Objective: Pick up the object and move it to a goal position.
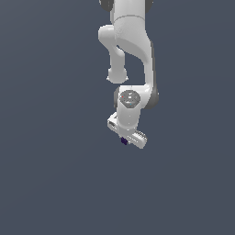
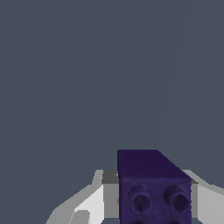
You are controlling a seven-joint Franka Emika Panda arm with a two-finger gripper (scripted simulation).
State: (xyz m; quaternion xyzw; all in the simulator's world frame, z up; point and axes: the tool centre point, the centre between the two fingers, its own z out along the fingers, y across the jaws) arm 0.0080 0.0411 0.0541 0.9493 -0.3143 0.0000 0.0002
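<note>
Wrist view, nearest first: the dark purple cube (image 2: 153, 188) sat right up against the camera, flanked by the white fingers (image 2: 94, 203) on either side. It read less as a cube than as a short block, its long axis running down the frame. The near face carried round studs or sockets with raised rims; two showed fully, and more were cut off by the frame edge. The material was matte, with flat faces, sharp edges and uniform indigo colour. The fingers were angular, faceted white shells with grey inner faces, closed narrow on the block with both sides touching it. Beyond the block lay only the plain slate-grey surface (image 2: 87, 78), flat and textureless.

Exterior view: the gripper (image 1: 127, 134) pointed down at the end of the glossy white arm (image 1: 133, 50), its body skewed diagonally across the frame. The cube (image 1: 124, 141) showed as a tiny dark speck poking out just below the gripper's underside, far smaller than the hand. Whether it touched the surface or hung above it could not be told. The wrist carried a round grey flange with dark collars; the links were smooth rounded tubes. The grey surface filled the rest of the frame.
</note>
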